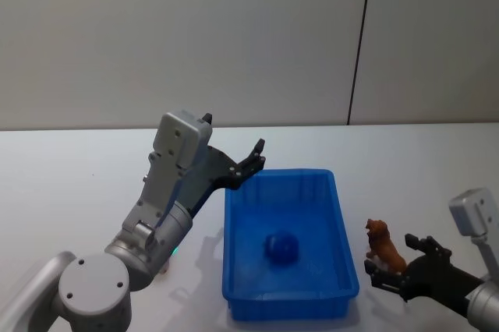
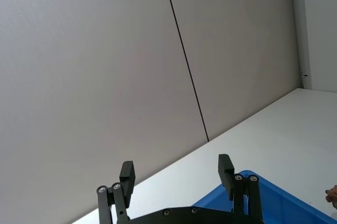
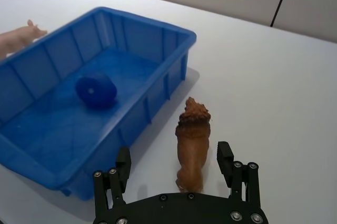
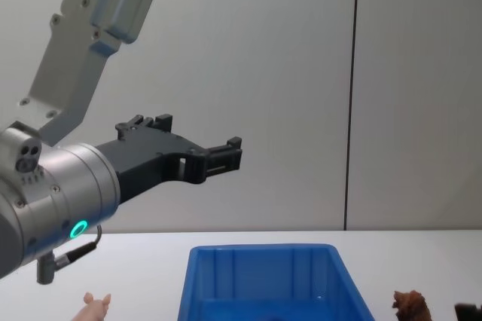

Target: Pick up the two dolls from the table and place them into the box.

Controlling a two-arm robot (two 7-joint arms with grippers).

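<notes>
The white table (image 1: 78, 168) is the biggest thing here. It is flat and plain.

The blue box (image 1: 312, 215) sits on the table, in front of the robot. It stands open side up.

The left gripper (image 2: 176, 167) is up in the air, over the left back corner of the box. Its fingers are spread wide apart. It holds nothing.

The right gripper (image 3: 174, 153) is low down by the table, on the right side of the box. Its fingers are spread too. They have one doll between them, with a small gap on each side.

A round blue thing (image 3: 96, 90) lies inside the box, near the middle of the floor.

The brown doll (image 3: 192, 140) stands on the table, just beside the right wall of the box. It is outside the box, and its head points away from the right gripper.

The pink doll (image 4: 96, 304) is on the table on the left side of the box. It is outside the box too, well apart from the brown doll.
</notes>
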